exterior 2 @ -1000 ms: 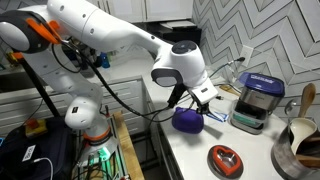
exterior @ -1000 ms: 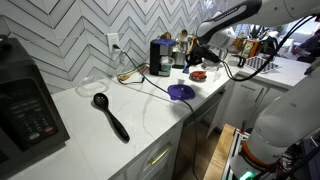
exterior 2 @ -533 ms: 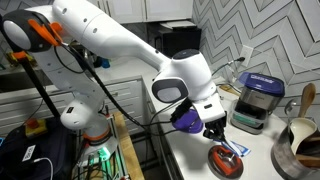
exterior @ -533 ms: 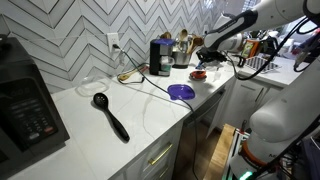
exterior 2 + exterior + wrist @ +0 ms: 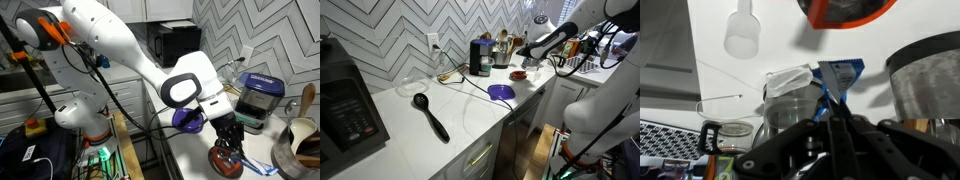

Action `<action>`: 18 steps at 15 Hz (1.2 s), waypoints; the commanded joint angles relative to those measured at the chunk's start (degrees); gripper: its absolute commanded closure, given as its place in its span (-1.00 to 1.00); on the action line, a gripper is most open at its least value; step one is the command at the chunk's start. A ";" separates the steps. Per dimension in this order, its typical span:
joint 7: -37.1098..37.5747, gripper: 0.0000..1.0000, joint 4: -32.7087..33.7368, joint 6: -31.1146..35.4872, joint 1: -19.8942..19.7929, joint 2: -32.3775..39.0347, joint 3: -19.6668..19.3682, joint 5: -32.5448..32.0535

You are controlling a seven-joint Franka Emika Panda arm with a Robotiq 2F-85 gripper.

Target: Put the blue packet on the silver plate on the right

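Right, the gripper [image 5: 231,146] hangs low over the counter [image 5: 390,125], and in the wrist view the fingers [image 5: 812,132] are pinched together on the blue packet [image 5: 842,72], which sticks up past their tips, creased and upright. At 12 o'clock from the packet in that view sits a round red-rimmed dish [image 5: 845,10] with a dark middle, cut off by the frame edge. I cannot tell whether this is the silver plate. At 3 o'clock from the packet stands a grey pot [image 5: 925,75], at 9 o'clock a clear glass vessel [image 5: 790,100], close behind the packet. In an exterior view the same dish [image 5: 226,162] lies on the counter at 6 o'clock from the gripper, just below it. The packet itself can be made out there. The flat purple disc [image 5: 184,118] lies at 10 o'clock from the gripper near the counter's edge, and a blue-lidded appliance [image 5: 262,98] stands at 2 o'clock against the chevron tiles. In an exterior view a black ladle [image 5: 430,116] lies well apart from the action, with a microwave [image 5: 345,105] at its 9 o'clock.
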 commanded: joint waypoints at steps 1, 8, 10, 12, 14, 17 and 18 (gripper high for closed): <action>13.97 0.99 0.78 -4.79 -1.41 0.81 5.02 -15.90; 25.30 0.99 0.94 -15.76 15.65 5.49 -4.59 -27.65; 25.44 0.99 1.07 -16.75 19.72 7.13 -7.92 -27.85; 25.88 0.99 1.42 -16.34 23.08 8.80 -11.00 -28.00; 26.79 0.99 2.49 -15.46 25.68 10.47 -13.47 -28.11; 26.04 0.47 3.33 -16.00 28.40 11.76 -15.46 -26.57; 25.58 0.46 3.37 -15.94 29.01 11.86 -15.92 -26.11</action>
